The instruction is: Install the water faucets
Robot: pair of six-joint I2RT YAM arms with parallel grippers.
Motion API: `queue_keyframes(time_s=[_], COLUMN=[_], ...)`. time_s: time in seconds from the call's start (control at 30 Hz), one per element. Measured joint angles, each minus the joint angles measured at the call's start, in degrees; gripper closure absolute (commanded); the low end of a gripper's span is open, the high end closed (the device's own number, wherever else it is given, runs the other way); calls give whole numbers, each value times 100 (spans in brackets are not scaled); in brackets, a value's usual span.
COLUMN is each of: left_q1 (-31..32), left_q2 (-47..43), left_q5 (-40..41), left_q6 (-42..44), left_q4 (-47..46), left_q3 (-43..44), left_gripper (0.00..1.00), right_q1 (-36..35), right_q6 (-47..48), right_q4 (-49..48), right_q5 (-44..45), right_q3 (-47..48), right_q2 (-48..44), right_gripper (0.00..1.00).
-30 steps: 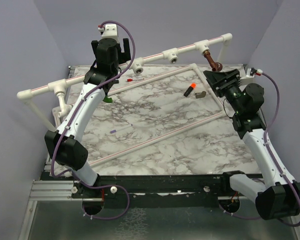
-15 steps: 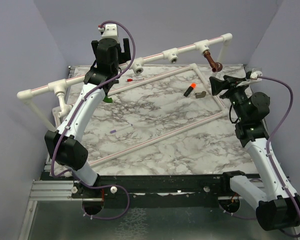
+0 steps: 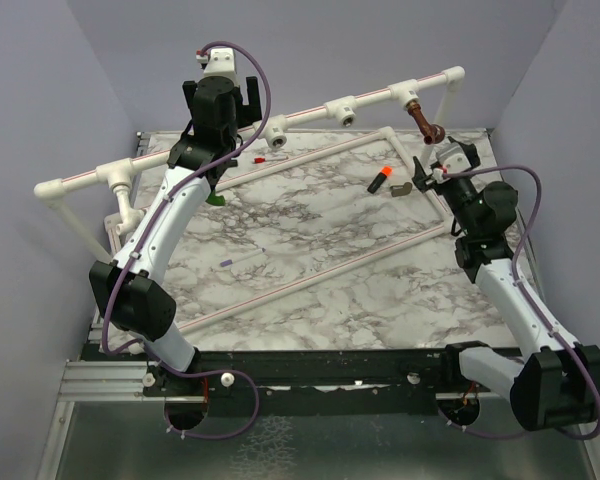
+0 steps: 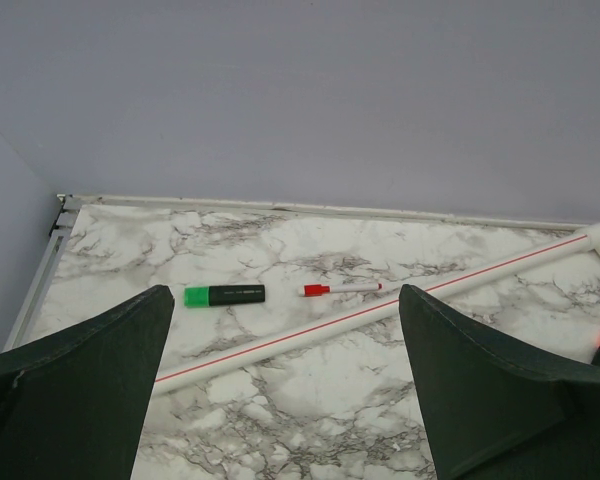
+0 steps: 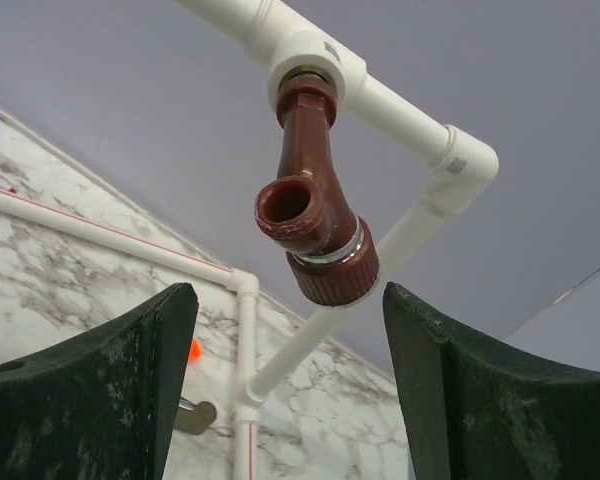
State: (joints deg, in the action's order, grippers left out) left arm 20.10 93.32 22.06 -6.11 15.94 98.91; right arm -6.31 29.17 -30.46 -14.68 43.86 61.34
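Note:
The dark reddish-brown faucet (image 3: 427, 125) hangs from the right tee (image 3: 412, 95) of the raised white pipe rail. In the right wrist view the faucet (image 5: 315, 215) is screwed into the tee (image 5: 310, 60). My right gripper (image 3: 430, 165) is open and empty just below it (image 5: 290, 295), not touching. My left gripper (image 3: 223, 92) is open and empty (image 4: 285, 300), held high by the rail's middle. A green piece (image 3: 213, 197) peeks from under the left arm; I cannot tell what it is. A white curved piece (image 3: 127, 212) hangs below the left tee.
Two open tees (image 3: 278, 128) (image 3: 342, 106) sit on the rail. A white pipe frame (image 3: 420, 190) lies on the marble table. An orange-and-black cylinder (image 3: 381, 179), a grey-brown bent piece (image 3: 402, 188), a red pen (image 4: 340, 289) and a green-capped marker (image 4: 225, 295) lie there.
My right gripper has shifted a little near the brown faucet and turned its jaws under it. The left arm has not moved.

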Motion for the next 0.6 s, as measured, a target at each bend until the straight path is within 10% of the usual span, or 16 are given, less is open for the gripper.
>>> queue_keyframes(time_s=[0.6], left_q1=[2], left_q2=[0], left_q5=[2], left_q6=[9], left_q4=[0], left_q3=[0], left_gripper=[5], right_q1=[-2], right_q6=[1255], right_q4=[-940], right_q5=[-313], right_q3=[79], right_q2=[645], right_gripper=[31])
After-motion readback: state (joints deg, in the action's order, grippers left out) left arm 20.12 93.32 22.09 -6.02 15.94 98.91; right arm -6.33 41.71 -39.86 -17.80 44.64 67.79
